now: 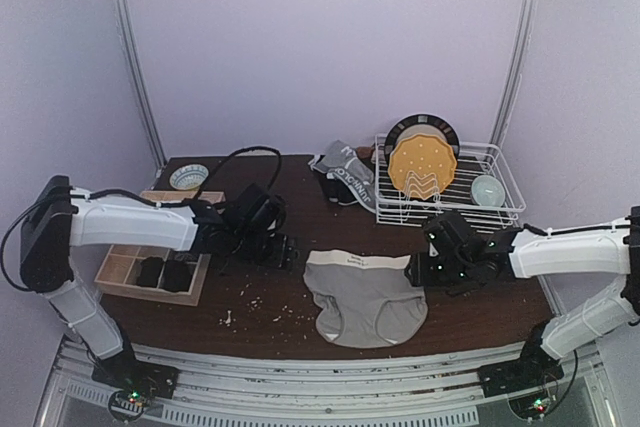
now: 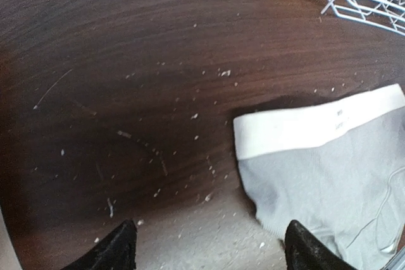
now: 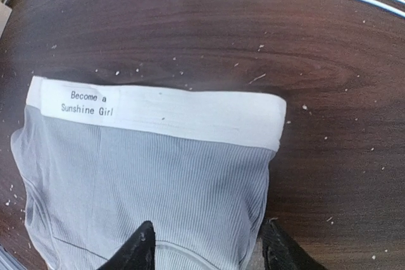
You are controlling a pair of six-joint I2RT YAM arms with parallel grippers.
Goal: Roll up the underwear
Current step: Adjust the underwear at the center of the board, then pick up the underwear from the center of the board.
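Grey briefs [image 1: 362, 297] are lying flat and unrolled at the 6 o'clock edge of the table [image 1: 260, 325]. Dark bundles [image 1: 165, 272] in the wooden box [image 1: 115, 272] at 9 o'clock are seemingly finished, with a heap [image 1: 342, 177] waiting at 12. The left gripper [image 1: 283, 250] and right gripper [image 1: 420, 269] are flanking the briefs, jaws spread and gripping nothing.

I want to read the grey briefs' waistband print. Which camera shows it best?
Right wrist: the waistband spans the frame, lettering legible. Left wrist catches one end; top view shows it whole but tiny.

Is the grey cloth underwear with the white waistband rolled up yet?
No, the grey cloth underwear with the white waistband lies flat and spread out on the dark wooden table, with no fold or roll in it.
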